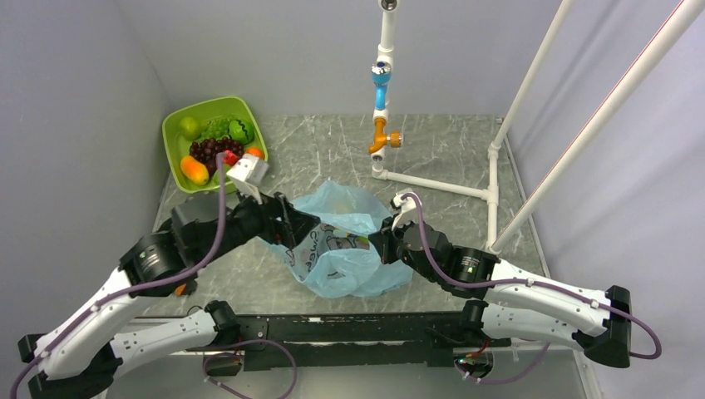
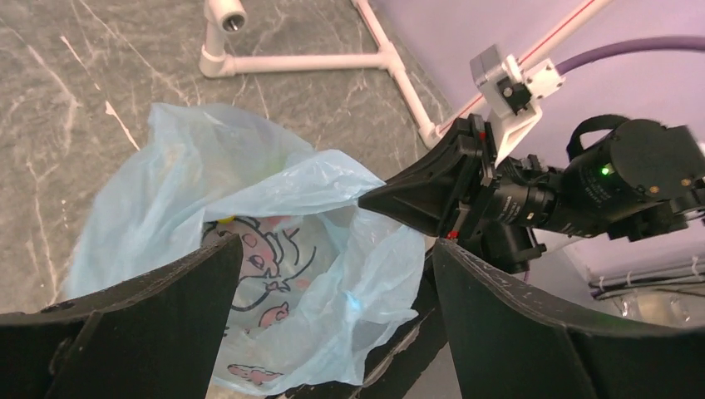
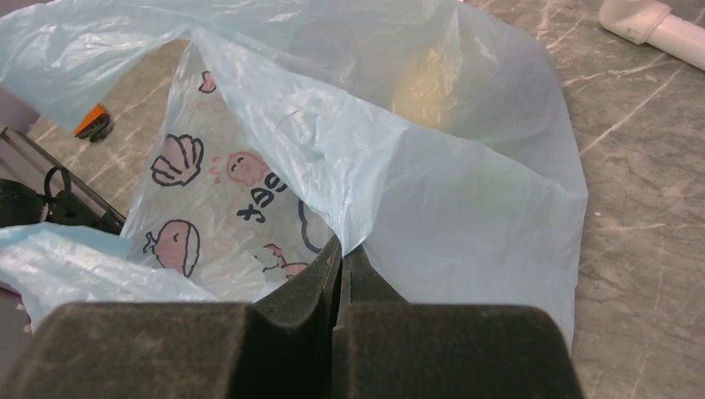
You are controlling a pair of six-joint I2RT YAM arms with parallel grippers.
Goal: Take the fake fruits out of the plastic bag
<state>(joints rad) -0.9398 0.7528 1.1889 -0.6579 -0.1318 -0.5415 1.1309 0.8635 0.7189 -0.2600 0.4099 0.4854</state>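
The light-blue plastic bag (image 1: 345, 249) lies crumpled mid-table, its mouth held up. My right gripper (image 1: 384, 239) is shut on a fold of the bag's rim (image 3: 357, 224), its jaws pressed together on the film (image 3: 342, 252). My left gripper (image 1: 298, 228) is open at the bag's left side; in its wrist view the fingers (image 2: 337, 278) straddle the printed bag wall (image 2: 274, 274) without touching it. A pale yellow fruit (image 3: 428, 83) shows dimly through the bag's far side (image 1: 342, 196). Other fake fruits, an orange one (image 1: 194, 170) and a leafy green one (image 1: 229, 129), lie in the tub.
The lime-green tub (image 1: 179, 125) stands at the back left, holding dark grapes (image 1: 208, 150) among the fruits. A white pipe frame (image 1: 432, 184) with a blue and orange upright (image 1: 381, 108) stands behind the bag and along the right. Grey walls close the left and back.
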